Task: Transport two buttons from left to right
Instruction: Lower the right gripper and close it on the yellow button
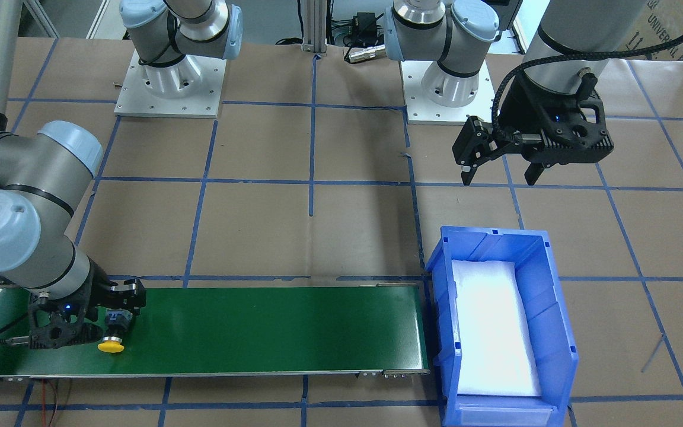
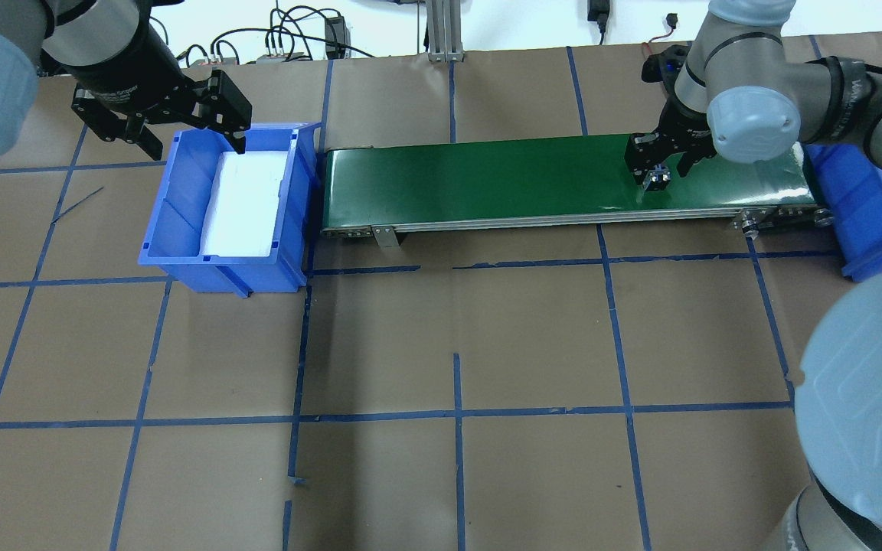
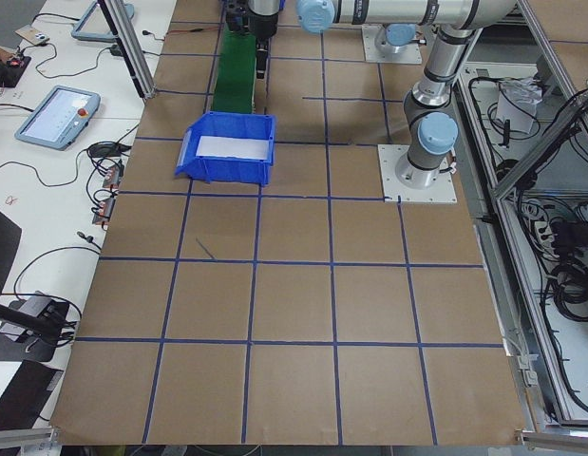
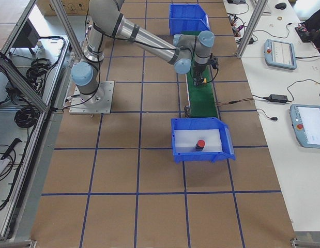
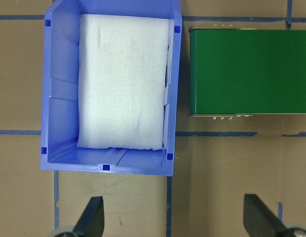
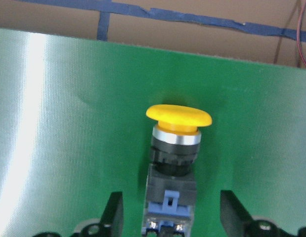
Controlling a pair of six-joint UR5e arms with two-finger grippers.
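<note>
The yellow-capped button (image 1: pixel 112 343) lies on its side at the right-hand end of the green conveyor belt (image 1: pixel 270 332). My right gripper (image 1: pixel 117 320) is open and low over the belt. Its fingers (image 6: pixel 114 215) stand on either side of the button's black body (image 6: pixel 173 182) with gaps. The red-capped button (image 4: pixel 200 144) sits on white foam in the right blue bin (image 4: pixel 228 147). My left gripper (image 1: pixel 500 178) is open and empty, high over the left blue bin (image 1: pixel 561 308). That bin holds only white foam (image 5: pixel 123 84).
The belt (image 2: pixel 487 176) runs between the left bin (image 2: pixel 181 214) and the right bin (image 2: pixel 862 207). The table is brown paper with a blue tape grid. Both arm bases (image 1: pixel 169 89) stand on the robot side. Cables and teach pendants (image 4: pixel 280 54) lie on the bench beyond the belt.
</note>
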